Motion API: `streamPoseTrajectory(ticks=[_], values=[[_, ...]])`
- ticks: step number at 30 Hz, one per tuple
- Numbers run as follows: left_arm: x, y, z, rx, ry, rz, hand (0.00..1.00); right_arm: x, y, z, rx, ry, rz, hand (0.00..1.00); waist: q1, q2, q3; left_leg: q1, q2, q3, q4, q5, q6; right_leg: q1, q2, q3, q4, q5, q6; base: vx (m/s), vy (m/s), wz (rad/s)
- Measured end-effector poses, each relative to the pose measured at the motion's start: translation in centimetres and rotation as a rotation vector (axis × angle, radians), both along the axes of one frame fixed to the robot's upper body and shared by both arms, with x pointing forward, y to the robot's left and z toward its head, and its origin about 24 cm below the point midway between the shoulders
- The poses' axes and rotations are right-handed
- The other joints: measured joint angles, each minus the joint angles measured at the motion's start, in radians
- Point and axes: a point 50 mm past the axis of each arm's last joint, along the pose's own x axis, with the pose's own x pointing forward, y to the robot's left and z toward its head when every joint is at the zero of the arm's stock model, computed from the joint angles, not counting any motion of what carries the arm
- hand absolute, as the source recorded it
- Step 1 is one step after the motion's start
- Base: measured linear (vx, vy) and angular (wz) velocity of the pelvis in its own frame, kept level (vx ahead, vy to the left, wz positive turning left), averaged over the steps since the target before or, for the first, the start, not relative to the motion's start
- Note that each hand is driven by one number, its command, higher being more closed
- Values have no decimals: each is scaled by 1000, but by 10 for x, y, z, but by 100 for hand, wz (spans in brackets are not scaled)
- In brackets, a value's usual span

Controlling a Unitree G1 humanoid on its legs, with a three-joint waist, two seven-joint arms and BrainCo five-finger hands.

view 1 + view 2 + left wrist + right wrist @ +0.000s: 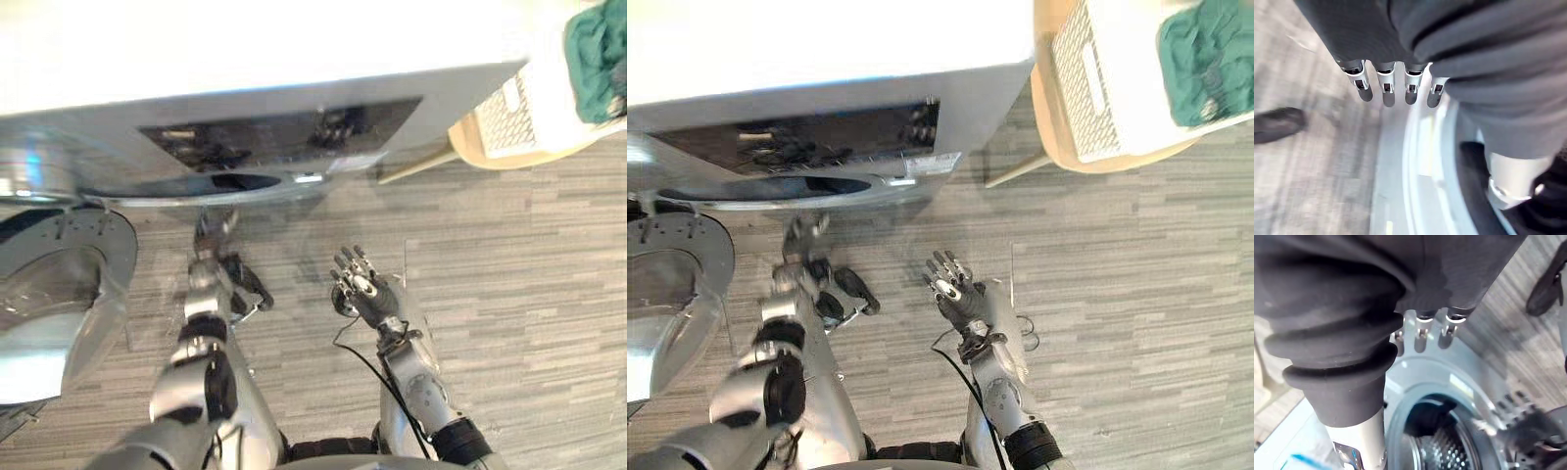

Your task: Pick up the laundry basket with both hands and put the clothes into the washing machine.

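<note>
The white laundry basket (1095, 86) stands on a round wooden stool (472, 147) at the far right, with a green cloth (1205, 59) lying in it. The washing machine (284, 132) is right in front of me, its round door (59, 294) swung open to the left. My left hand (209, 240) reaches towards the drum opening (227, 183) with straight fingers and holds nothing. Open and empty too, my right hand (364, 289) hovers over the floor, well short of the basket. In the right wrist view the drum (1444, 440) shows something dark inside.
Grey plank floor (529, 294) spreads out to the right of my arms, between the machine and the stool. The open door takes up the room at my lower left.
</note>
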Motion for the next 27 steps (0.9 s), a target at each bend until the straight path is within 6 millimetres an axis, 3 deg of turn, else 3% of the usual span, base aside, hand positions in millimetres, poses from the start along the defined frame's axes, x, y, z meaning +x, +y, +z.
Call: streamPoseTrajectory(ticks=[1,2,3,4,5,6,7,9,11,13,14,16,17,19,21,22,24,26,27], values=[[-13,-2,-12,-3,30,-9,0,-1,-1,-1,-15,1,1,0,2,1,-14,20,-5,3,-17,4,-2,21,0,-5,-14,2,3,76,-99,22],[-47,-11,-38,24,101,-72,0,-6,-7,-8,-49,24,5,0,21,2,-68,77,-23,13,-66,20,-10,73,-3,-15,-48,3,5,60,-63,15],[-52,-13,-41,30,108,-86,0,-8,-8,-10,-58,28,4,0,27,3,-74,92,-27,14,-75,22,-12,89,-3,-16,-54,3,5,87,-93,26],[-75,-25,-54,29,138,-145,0,-13,-13,-19,-103,57,9,0,49,9,-99,166,-47,10,-127,38,-22,172,-5,-36,-89,2,8,63,-73,28],[-83,-29,-57,24,142,-168,0,-15,-15,-23,-123,73,14,0,53,13,-110,196,-58,7,-157,47,-26,211,-5,-51,-112,1,9,63,-80,61],[-96,-37,-62,18,145,-225,0,-19,-19,-34,-166,116,21,0,58,13,-123,271,-99,-6,-250,81,-42,302,-14,-89,-167,2,13,44,-57,72],[-101,-41,-64,7,149,-254,0,-22,-20,-40,-189,138,27,0,59,14,-129,308,-126,-16,-304,106,-41,348,-22,-112,-196,6,15,49,-107,96],[-119,-56,-71,-23,176,-334,0,-36,-23,-59,-250,210,51,0,70,19,-202,386,-192,-21,-494,205,-51,433,-43,-194,-273,15,12,77,-173,114],[-127,-67,-74,-38,188,-396,0,-42,-29,-73,-309,263,59,0,79,45,-237,431,-208,4,-633,237,-59,491,-49,-286,-326,32,-10,67,-164,127],[-124,-82,-68,-45,151,-475,0,-47,-42,-89,-395,331,56,0,82,57,-249,440,-177,45,-533,226,-53,550,-64,-380,-381,49,-31,-18,-132,112],[-127,-90,-67,-60,145,-511,0,-52,-52,-99,-428,382,38,0,80,69,-255,465,-147,27,-386,218,-55,588,-69,-412,-390,49,-31,-57,-46,69],[-138,-98,-70,-102,158,-545,0,-61,-72,-110,-494,445,9,0,72,99,-276,554,-141,-57,-288,181,-102,632,-68,-426,-401,58,-18,-70,37,37],[-145,-100,-70,-124,158,-547,0,-63,-84,-112,-524,471,-25,0,69,118,-289,599,-169,-158,-285,137,-167,643,-67,-420,-402,65,-10,-75,107,-6],[-153,-99,-73,-146,173,-530,0,-60,-93,-113,-544,493,-70,0,65,138,-303,625,-227,-318,-286,74,-242,630,-72,-388,-393,86,-6,-145,218,-42],[-155,-101,-74,-154,177,-532,0,-57,-96,-112,-534,501,-106,0,54,160,-320,645,-262,-381,-324,16,-229,592,-76,-346,-392,127,0,-179,289,-53],[-155,-103,-73,-172,172,-528,0,-55,-98,-110,-510,503,-149,0,46,178,-335,657,-278,-365,-386,-24,-190,561,-79,-331,-408,169,1,-170,288,-30],[-137,-104,-67,-173,129,-519,0,-51,-100,-106,-461,511,-245,0,48,165,-337,688,-332,-304,-498,-50,-140,498,-104,-275,-449,243,23,-247,380,-32],[-126,-102,-65,-186,113,-507,0,-51,-95,-101,-437,496,-307,0,36,144,-323,676,-389,-286,-479,-36,-112,486,-122,-233,-491,329,24,-325,323,-40],[-124,-100,-64,-214,101,-473,0,-49,-91,-95,-423,466,-335,0,23,148,-322,678,-390,-259,-466,-32,-55,488,-103,-179,-549,398,34,-414,331,-65]])
